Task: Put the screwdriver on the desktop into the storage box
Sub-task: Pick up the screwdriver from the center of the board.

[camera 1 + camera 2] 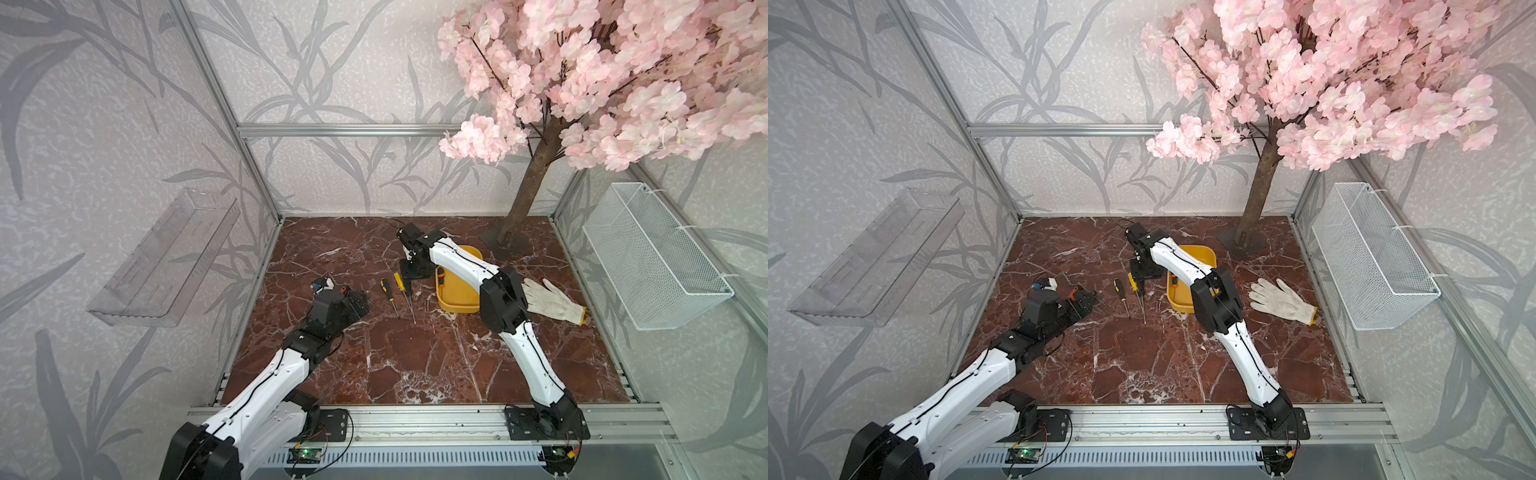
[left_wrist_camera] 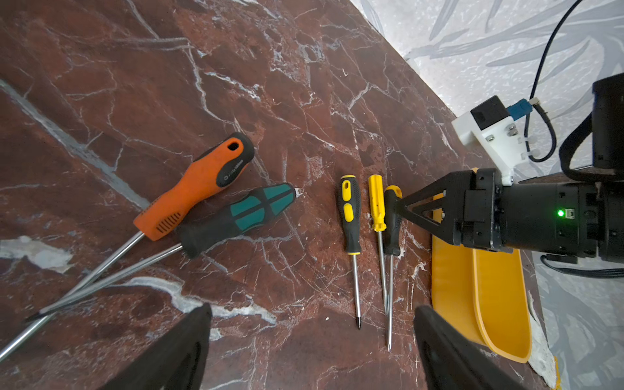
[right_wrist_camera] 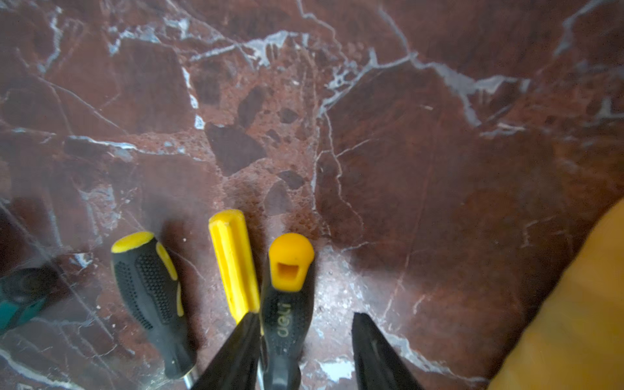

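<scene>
Marble desktop [image 1: 415,365], leaf-patterned walls [image 1: 104,124], blossom tree [image 1: 602,75]

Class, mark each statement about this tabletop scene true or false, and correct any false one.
1. The white glove lies inside the storage box. False: it lies on the desktop, outside the box.
2. The right gripper straddles the handle of the orange-capped screwdriver. True.
3. The left gripper holds the orange-handled screwdriver. False: its jaws stand open and empty; that screwdriver lies on the desktop.
4. The wire basket hangs at the side wall, above the desktop. True.
</scene>
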